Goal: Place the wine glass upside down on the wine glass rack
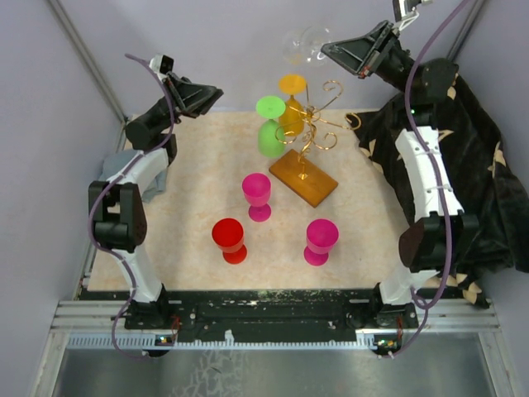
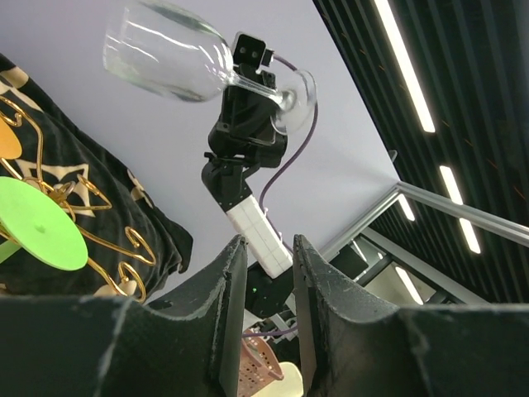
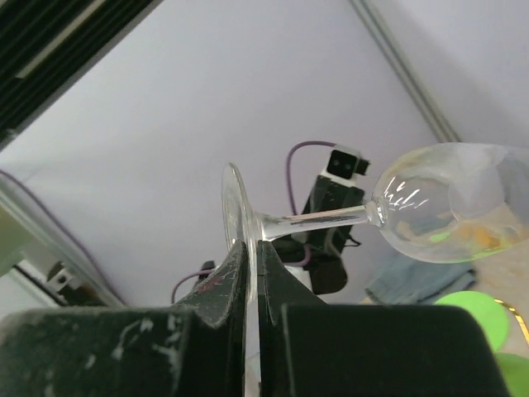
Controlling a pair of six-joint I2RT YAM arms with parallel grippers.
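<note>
A clear wine glass [image 1: 302,45] lies sideways high in the air behind the wine glass rack [image 1: 312,126], a gold wire tree on an amber base [image 1: 303,178]. My right gripper [image 1: 328,51] is shut on the edge of the glass's foot; in the right wrist view the jaws [image 3: 254,248] pinch the foot and the bowl [image 3: 446,207] points right. My left gripper [image 1: 216,95] is raised at the back left, open and empty [image 2: 269,241]. From the left wrist the glass [image 2: 169,62] shows overhead. A green glass [image 1: 270,124] and an orange glass [image 1: 291,103] hang upside down on the rack.
Two pink glasses [image 1: 257,194] [image 1: 321,240] and a red glass [image 1: 229,240] stand upright on the beige mat in front of the rack. A black patterned cloth [image 1: 479,182] covers the right side. A grey-blue cloth [image 1: 153,188] lies by the left arm.
</note>
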